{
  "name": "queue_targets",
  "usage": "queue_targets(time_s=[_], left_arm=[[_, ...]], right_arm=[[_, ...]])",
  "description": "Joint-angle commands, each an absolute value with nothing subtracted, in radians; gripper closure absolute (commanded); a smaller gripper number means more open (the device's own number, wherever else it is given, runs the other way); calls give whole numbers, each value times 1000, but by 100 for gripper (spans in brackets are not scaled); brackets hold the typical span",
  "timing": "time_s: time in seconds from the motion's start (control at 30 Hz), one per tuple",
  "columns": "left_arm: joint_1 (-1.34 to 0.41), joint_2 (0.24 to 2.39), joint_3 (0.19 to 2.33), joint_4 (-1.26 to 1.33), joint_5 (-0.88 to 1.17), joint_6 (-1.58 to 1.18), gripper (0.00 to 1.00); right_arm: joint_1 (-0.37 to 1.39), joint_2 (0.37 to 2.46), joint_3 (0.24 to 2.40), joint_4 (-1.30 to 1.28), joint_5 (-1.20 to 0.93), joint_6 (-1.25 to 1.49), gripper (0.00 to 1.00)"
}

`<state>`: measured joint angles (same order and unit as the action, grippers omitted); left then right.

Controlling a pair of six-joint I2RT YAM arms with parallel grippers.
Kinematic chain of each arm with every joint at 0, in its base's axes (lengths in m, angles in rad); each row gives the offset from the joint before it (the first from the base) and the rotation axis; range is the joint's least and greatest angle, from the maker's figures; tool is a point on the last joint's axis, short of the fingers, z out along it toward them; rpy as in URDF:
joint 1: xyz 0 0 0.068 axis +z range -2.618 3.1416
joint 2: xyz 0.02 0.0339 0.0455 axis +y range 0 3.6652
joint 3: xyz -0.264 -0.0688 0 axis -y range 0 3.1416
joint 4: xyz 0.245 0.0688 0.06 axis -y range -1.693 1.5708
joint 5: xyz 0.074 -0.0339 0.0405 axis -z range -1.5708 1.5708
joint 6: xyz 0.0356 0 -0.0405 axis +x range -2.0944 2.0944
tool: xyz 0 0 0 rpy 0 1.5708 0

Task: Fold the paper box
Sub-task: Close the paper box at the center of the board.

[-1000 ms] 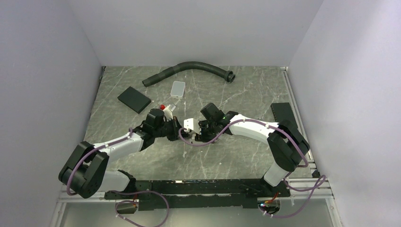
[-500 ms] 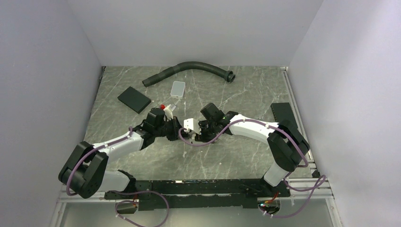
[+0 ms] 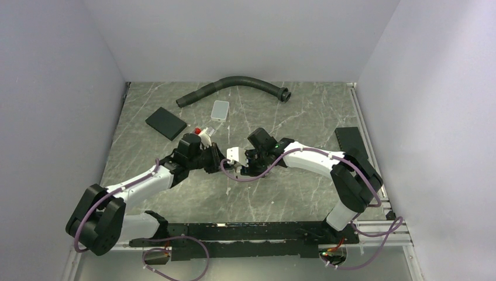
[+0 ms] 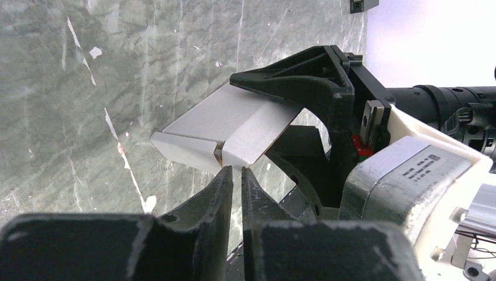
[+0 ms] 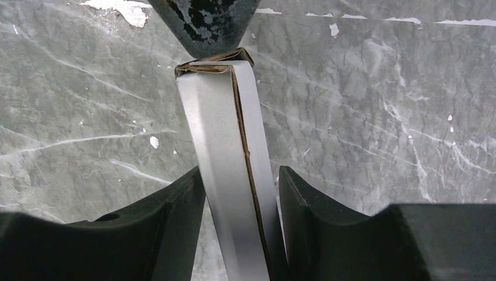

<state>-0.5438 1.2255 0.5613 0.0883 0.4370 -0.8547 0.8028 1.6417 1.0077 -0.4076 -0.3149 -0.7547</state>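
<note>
Over grey marble table (image 3: pixel 292 193), paper box (image 5: pixel 216 146) clamped in right gripper (image 5: pixel 241 175); left gripper (image 4: pixel 236 170) newly ajar at its end.

Paper box (image 5: pixel 225 175) clamped in right pincer (image 5: pixel 241 178); far end (brown raw edge) touches left pincer (image 5: pixel 206 29).

In the top view the left arm (image 3: pixel 140 181) stretches low from its base at 7 o'clock toward 2 o'clock, its wrist rolled onto its side near the table's centre. The right arm (image 3: pixel 316 161) rises from its base at 5 o'clock, bends at the elbow and runs its forearm toward 9 o'clock. The two wrists face each other. The left gripper (image 4: pixel 236 171) has its fingers almost together with a narrow slit between them, tips pointing toward 3 o'clock. The right gripper (image 5: pixel 241 175) clamps the paper box (image 5: pixel 219 146) between both fingers.
</note>
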Motion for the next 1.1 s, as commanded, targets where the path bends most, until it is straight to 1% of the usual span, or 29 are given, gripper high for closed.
queue_targets(time_s=[0.0, 0.1, 0.37, 0.63, 0.73, 0.8, 0.83, 1.07], left_arm=[[-548, 1225, 571, 105, 429, -855, 85], [-546, 1216, 566, 106, 417, -856, 86], [-543, 1146, 545, 81, 353, -857, 83], [-538, 1139, 533, 85, 327, -876, 82], [-538, 1151, 537, 102, 332, -883, 79], [-538, 1164, 542, 116, 338, -886, 73], [-538, 1170, 543, 124, 341, -888, 72], [-538, 1229, 566, 158, 334, -895, 71]], right_arm=[[818, 1645, 1013, -400, -335, -745, 49], [820, 1642, 1006, -396, -320, -752, 50], [846, 1620, 959, -337, -234, -786, 50], [881, 1613, 917, -276, -130, -812, 50], [890, 1615, 913, -266, -111, -817, 50], [894, 1616, 911, -263, -104, -820, 51], [895, 1618, 911, -264, -103, -820, 52], [896, 1620, 916, -268, -107, -818, 53]])
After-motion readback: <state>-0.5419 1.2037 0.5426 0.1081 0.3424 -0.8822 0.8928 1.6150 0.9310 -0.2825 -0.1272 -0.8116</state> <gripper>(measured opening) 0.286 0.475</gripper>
